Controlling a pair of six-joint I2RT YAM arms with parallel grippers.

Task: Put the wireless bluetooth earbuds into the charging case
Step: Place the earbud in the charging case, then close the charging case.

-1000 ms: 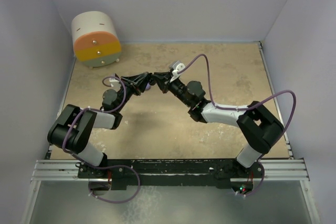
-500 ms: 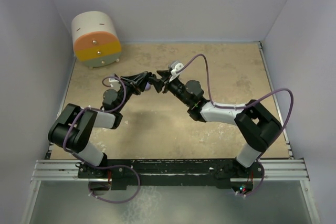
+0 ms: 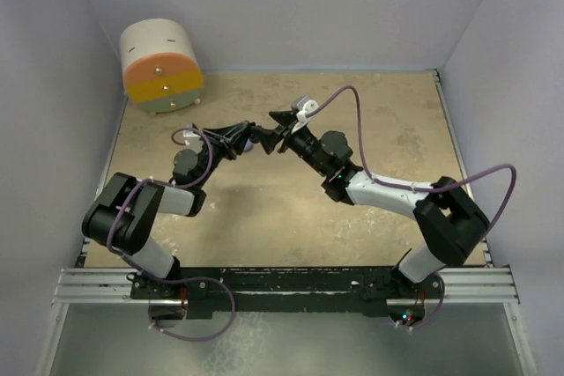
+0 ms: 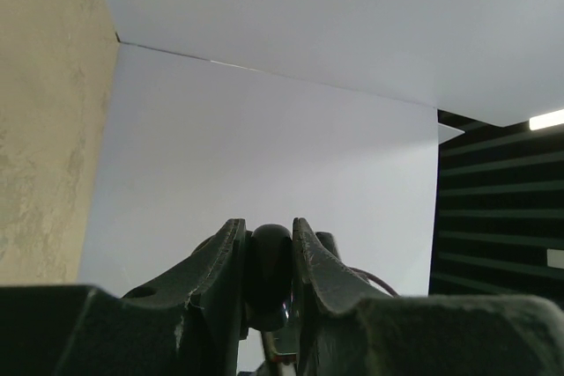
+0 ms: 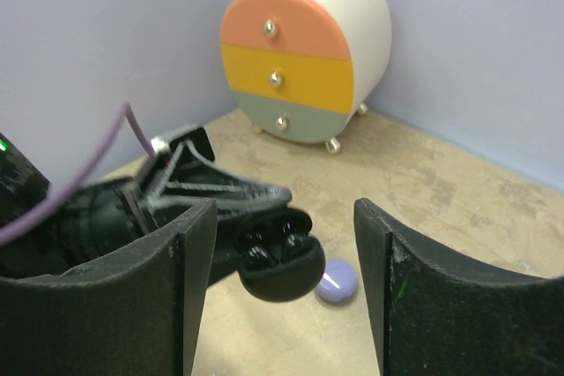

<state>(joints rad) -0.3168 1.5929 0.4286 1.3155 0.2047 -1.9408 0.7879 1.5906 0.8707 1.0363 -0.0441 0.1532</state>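
My left gripper (image 3: 248,136) (image 4: 267,228) is shut on a black charging case (image 5: 282,272) (image 4: 269,261) and holds it above the table. The case's lid stands open, and two black earbuds (image 5: 280,244) sit in its wells. Just right of the case, my right gripper (image 3: 275,128) (image 5: 282,210) is open with nothing between its fingers. A closed pale lavender case (image 5: 337,283) lies on the table below and behind the black one. No lavender earbuds show.
A small rounded drawer chest (image 3: 161,68) (image 5: 304,50) with orange, yellow and grey-green fronts stands in the far left corner. Lavender walls enclose the beige tabletop (image 3: 388,129) on three sides.
My right gripper has opened but hardly moved, still close beside the black case. The left gripper has kept still with the case in it.
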